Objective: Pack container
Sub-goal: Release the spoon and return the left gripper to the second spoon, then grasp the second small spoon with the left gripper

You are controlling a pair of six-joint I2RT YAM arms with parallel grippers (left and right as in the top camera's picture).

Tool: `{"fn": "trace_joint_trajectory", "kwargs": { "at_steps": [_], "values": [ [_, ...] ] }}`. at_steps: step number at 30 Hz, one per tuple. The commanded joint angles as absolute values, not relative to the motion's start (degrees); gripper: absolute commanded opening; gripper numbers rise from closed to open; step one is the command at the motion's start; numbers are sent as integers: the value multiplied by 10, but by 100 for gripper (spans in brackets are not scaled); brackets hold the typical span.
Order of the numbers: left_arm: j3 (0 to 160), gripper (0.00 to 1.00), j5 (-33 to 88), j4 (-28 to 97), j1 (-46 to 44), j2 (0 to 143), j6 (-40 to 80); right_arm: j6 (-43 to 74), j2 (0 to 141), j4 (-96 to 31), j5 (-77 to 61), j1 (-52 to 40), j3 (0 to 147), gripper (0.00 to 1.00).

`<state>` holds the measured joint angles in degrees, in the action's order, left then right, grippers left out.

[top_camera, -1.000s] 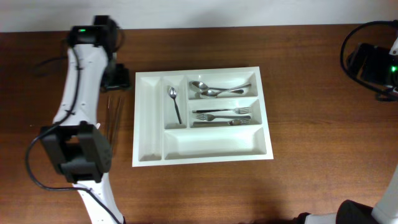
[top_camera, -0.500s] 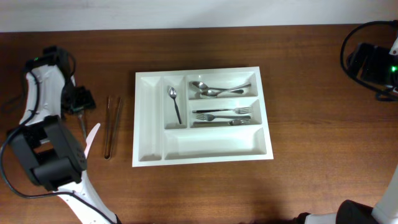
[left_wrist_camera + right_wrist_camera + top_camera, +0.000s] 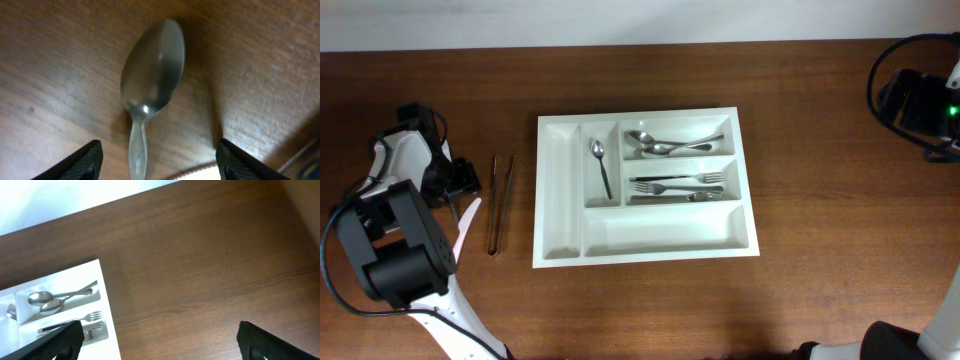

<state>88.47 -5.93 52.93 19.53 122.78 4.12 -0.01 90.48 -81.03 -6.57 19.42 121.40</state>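
We see a dark brown wooden table (image 3: 650, 310) whose fine grain runs from left to right, and it fills the overhead view out to the left, right and near edges. Beyond its far edge lies a plain white band (image 3: 640, 20), wall or floor we cannot tell, and it shows again past the far left corner in the right wrist view. The light is soft and even, leaving a dull sheen on the wood.
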Motion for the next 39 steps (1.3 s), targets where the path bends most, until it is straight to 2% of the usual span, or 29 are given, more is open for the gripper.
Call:
{"fn": "trace_joint_trajectory", "kwargs": {
  "at_steps": [1, 3, 8, 18, 22, 29, 35, 37, 39],
  "values": [
    [870, 69, -56, 515, 196, 1218, 29, -2, 897, -811, -71, 196, 1219, 99],
    [866, 57, -56, 507, 196, 1218, 29, -2, 897, -811, -71, 196, 1219, 99],
    [862, 35, -56, 501, 196, 1218, 29, -2, 897, -811, -71, 196, 1219, 99],
    [866, 11, -56, 511, 196, 1217, 29, -2, 897, -811, -71, 196, 1219, 99],
    [895, 6, -55, 550, 194, 1203, 29, -2, 897, -811, -71, 196, 1219, 99],
    [983, 2, -53, 633, 159, 1114, 29, -2, 897, -811, -71, 196, 1219, 99],
    [1007, 2, -58, 650, 77, 1017, 30, -2, 897, -811, -71, 196, 1219, 99],
    [1007, 3, -98, 651, 50, 1001, 34, -2, 897, -811, -71, 196, 1219, 99],
    [1007, 11, -150, 656, 38, 998, 58, -2, 897, -811, -71, 196, 1219, 99]
  ]
}}
